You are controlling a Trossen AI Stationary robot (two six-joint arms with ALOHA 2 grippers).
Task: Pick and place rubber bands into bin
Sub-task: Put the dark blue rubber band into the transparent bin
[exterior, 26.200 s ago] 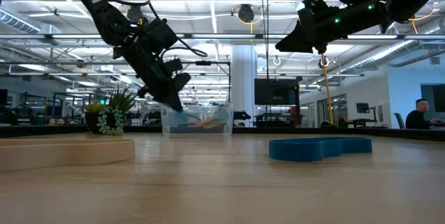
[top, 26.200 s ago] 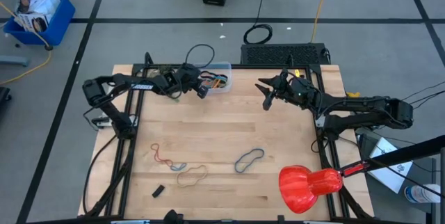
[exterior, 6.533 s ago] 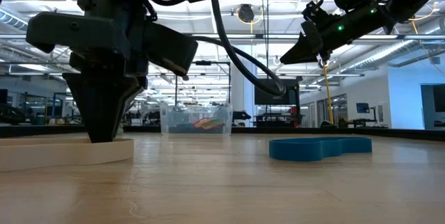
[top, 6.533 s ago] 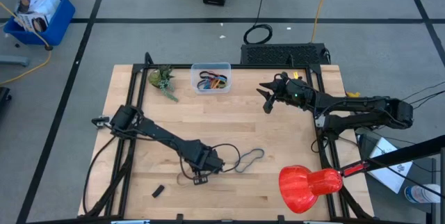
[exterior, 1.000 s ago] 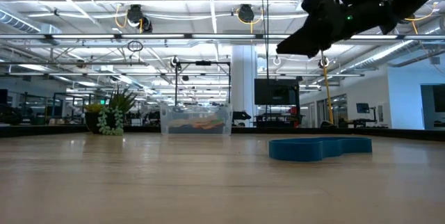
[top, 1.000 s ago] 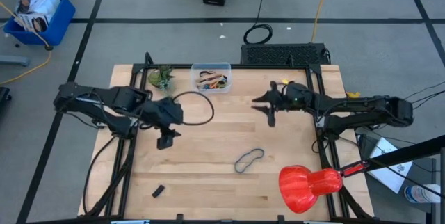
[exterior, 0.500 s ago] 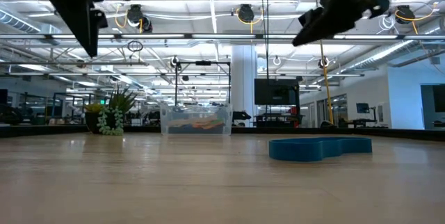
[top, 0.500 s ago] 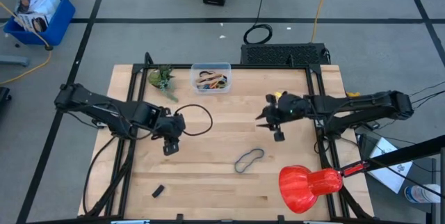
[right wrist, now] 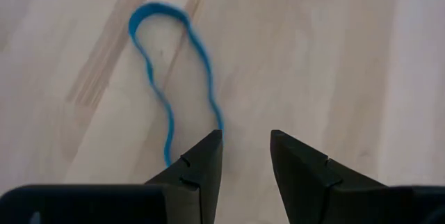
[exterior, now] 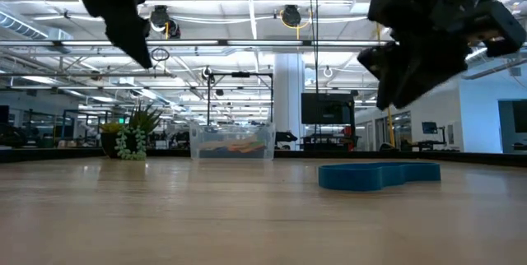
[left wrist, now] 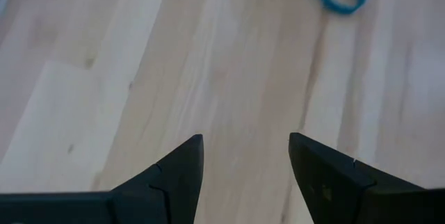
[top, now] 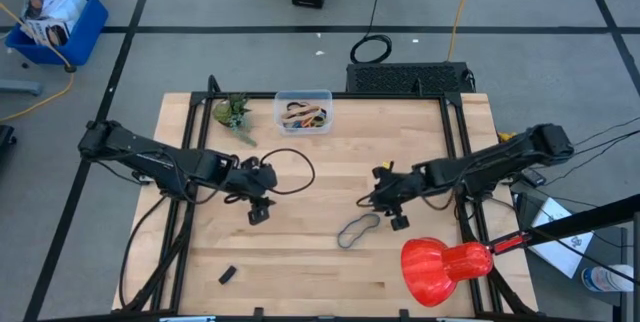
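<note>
Right hand (right wrist: 245,156) now above blue rubber band (right wrist: 170,85), empty, part-open; left hand (left wrist: 245,161) open; high and low views: bin (top: 304,112)

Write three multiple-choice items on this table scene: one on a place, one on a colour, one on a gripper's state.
1. Where is the clear bin?
A. at the table's far edge, beside the small plant
B. under the right gripper
C. on the floor

2. What colour is the rubber band lying loose on the table?
A. red
B. blue
C. green

3. How is the left gripper?
A. shut on a band
B. open and empty
C. inside the bin

Answers: 1 A, the high view shows it next to the plant; 2 B, the right wrist view shows it blue; 3 B, only bare wood lies between its fingers.
</note>
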